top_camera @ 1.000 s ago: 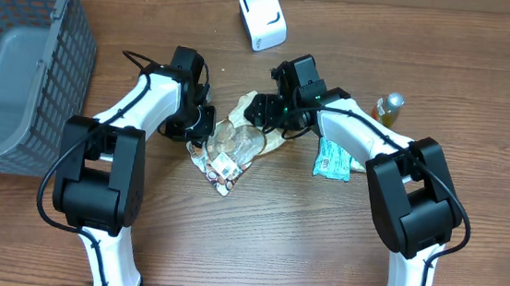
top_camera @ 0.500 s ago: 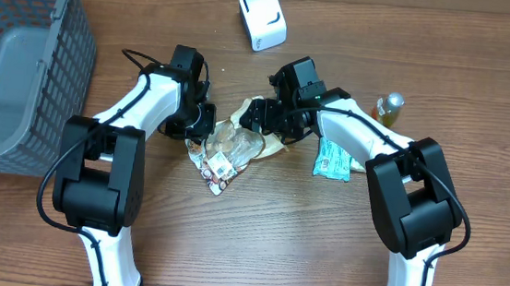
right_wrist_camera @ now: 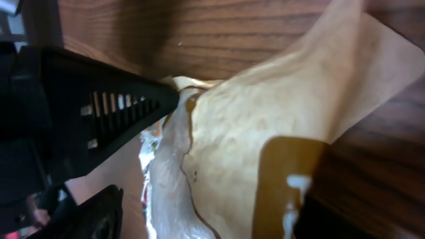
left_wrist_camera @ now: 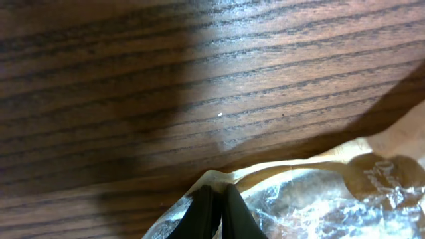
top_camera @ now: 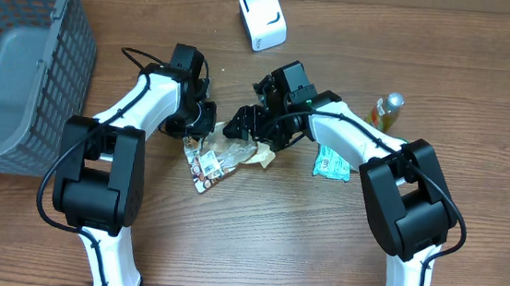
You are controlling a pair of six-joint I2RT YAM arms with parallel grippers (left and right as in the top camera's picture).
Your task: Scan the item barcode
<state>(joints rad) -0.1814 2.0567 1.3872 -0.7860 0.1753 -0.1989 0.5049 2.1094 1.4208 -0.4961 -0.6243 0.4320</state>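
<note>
Patience seemed wise: left gripper (left_wrist_camera: 216,192) pinched shut on the crinkly clear-and-tan plastic bag (left_wrist_camera: 319,199), so the open-jawed right gripper (right_wrist_camera: 143,149) needed a square bite first.

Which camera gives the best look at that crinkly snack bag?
The overhead view: it shows nearly the whole snack bag at once. The left wrist view catches only a clear corner pinched by the left pincer; the right wrist view shows its tan side and some of its clear side.
</note>
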